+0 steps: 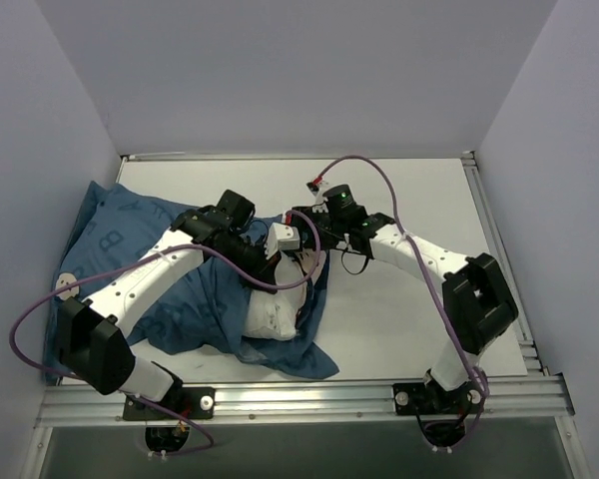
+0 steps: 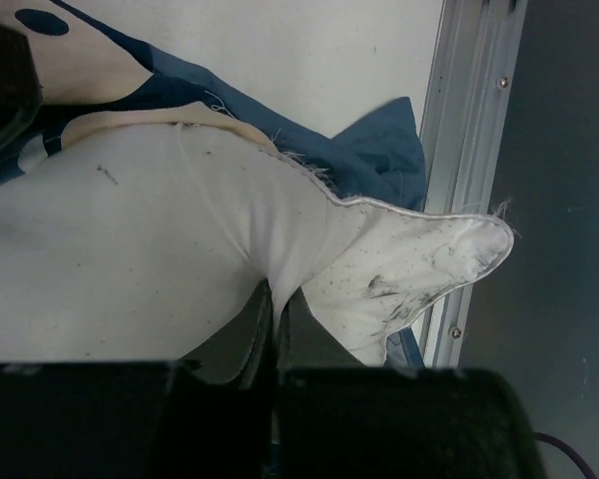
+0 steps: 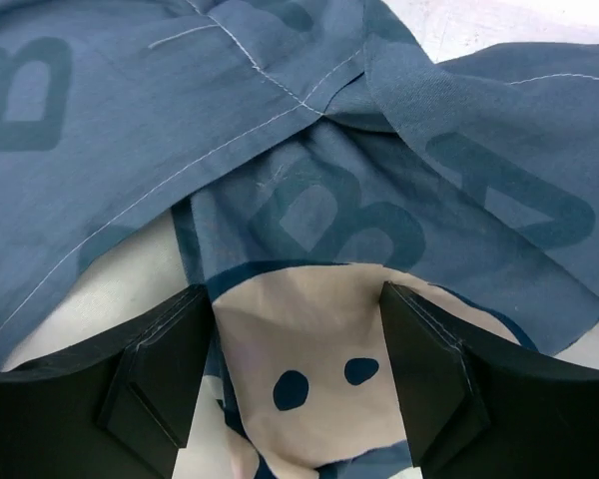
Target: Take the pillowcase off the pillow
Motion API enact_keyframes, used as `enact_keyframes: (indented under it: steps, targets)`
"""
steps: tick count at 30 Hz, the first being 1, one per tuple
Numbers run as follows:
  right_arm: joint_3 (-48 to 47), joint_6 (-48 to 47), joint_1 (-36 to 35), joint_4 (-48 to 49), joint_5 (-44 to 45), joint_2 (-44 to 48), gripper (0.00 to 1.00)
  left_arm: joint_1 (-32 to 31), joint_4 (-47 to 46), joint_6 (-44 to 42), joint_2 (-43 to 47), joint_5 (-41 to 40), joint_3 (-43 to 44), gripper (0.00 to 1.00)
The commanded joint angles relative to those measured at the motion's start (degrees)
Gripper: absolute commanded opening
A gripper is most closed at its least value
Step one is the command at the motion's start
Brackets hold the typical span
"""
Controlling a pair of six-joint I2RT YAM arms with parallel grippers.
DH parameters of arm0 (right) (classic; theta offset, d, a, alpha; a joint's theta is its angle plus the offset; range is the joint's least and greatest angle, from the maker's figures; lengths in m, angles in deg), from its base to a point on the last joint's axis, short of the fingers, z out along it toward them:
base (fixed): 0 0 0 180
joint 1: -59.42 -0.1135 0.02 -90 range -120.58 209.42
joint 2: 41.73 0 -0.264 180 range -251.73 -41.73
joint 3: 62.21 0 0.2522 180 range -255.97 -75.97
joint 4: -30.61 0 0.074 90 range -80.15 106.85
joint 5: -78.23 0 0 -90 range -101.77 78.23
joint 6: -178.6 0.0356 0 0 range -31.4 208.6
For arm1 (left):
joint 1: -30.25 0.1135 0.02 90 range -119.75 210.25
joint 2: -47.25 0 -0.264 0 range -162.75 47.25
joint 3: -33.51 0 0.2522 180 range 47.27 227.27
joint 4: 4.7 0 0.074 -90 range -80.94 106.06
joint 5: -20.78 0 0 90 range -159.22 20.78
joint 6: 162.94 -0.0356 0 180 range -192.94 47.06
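Note:
The blue printed pillowcase (image 1: 130, 259) lies crumpled on the left half of the table. The white pillow (image 1: 272, 317) sticks out of it near the front. In the left wrist view my left gripper (image 2: 276, 304) is shut on a fold of the pillow (image 2: 160, 230), beside its smudged corner (image 2: 429, 261). In the top view it (image 1: 273, 276) sits over the pillow's exposed end. My right gripper (image 3: 295, 369) is open. Its fingers (image 3: 165, 364) straddle a cream mouse-face patch of the pillowcase (image 3: 280, 150). In the top view it (image 1: 309, 244) hovers just right of the left gripper.
The aluminium rail (image 2: 469, 150) of the table's near edge runs close beside the pillow's corner. White table surface (image 1: 409, 299) lies to the right of the fabric. Grey walls enclose the table on three sides.

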Motion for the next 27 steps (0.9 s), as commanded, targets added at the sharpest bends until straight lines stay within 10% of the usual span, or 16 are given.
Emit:
enact_keyframes:
  steps: [1,14,21,27]
  targets:
    - [-3.37,1.8,-1.5,3.79,2.95,-2.09,0.68,-0.1,0.22,-2.04,2.77,-0.52,-1.23,0.02]
    - [-2.5,1.71,6.38,-0.27,16.85,-5.35,0.4,-0.1,9.87,-9.06,7.07,-0.95,-3.26,0.02]
    - [-2.33,1.18,8.51,2.44,14.4,-12.72,0.0,-0.01,13.31,-12.41,9.98,-2.63,-6.51,0.02]
    - [2.94,4.09,10.26,8.95,11.33,-14.22,0.0,-0.01,19.89,-18.89,9.63,-3.07,-7.13,0.02]
